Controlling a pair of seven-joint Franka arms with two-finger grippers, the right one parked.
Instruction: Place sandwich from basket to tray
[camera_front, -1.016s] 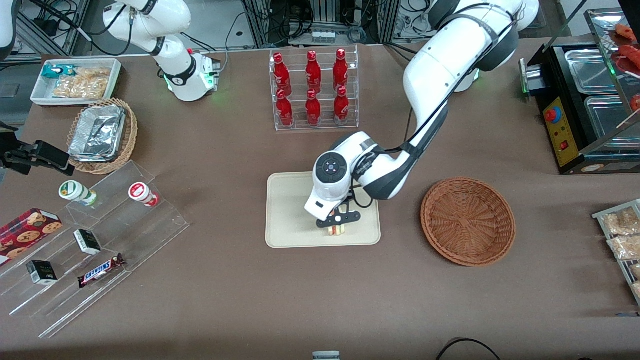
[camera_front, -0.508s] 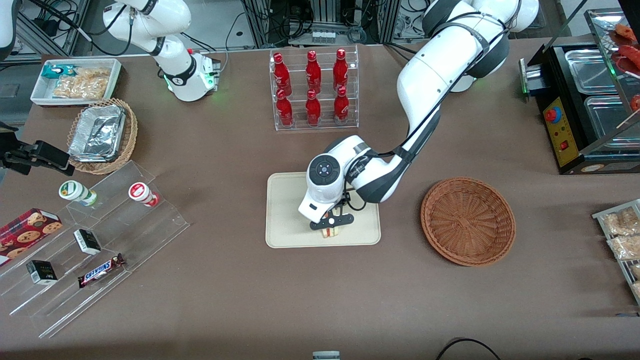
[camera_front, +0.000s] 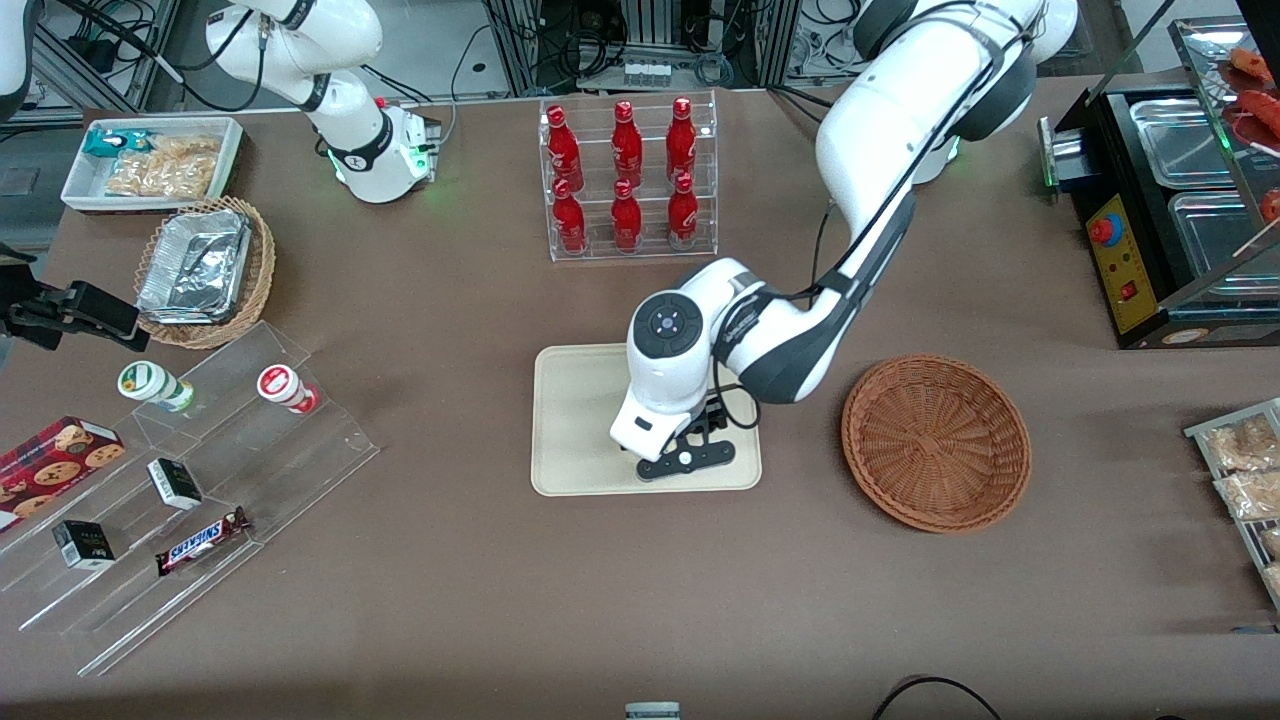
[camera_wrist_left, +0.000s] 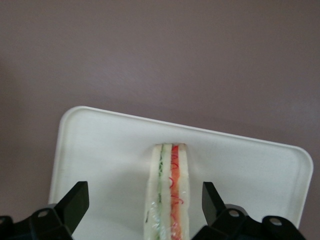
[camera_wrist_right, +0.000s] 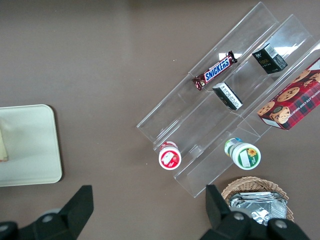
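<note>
The sandwich (camera_wrist_left: 167, 195), a pale wedge with green and red layers in clear wrap, stands on edge on the cream tray (camera_wrist_left: 100, 150). My left gripper (camera_wrist_left: 145, 190) is open well above it, with a black finger on each side and a clear gap to both. In the front view the gripper (camera_front: 686, 461) hangs high over the tray (camera_front: 575, 420), near the edge closest to the camera, and hides the sandwich. The reddish-brown wicker basket (camera_front: 935, 440) lies beside the tray toward the working arm's end, with nothing in it.
An acrylic rack of red bottles (camera_front: 625, 180) stands farther from the camera than the tray. Clear stepped shelves with snacks (camera_front: 200, 480) and a tan basket of foil trays (camera_front: 205, 270) lie toward the parked arm's end. A black food warmer (camera_front: 1170, 210) sits at the working arm's end.
The gripper has opened and let go of the sandwich, which now rests on the tray. The wrist rose and moved sideways and now covers the sandwich in the front view.
</note>
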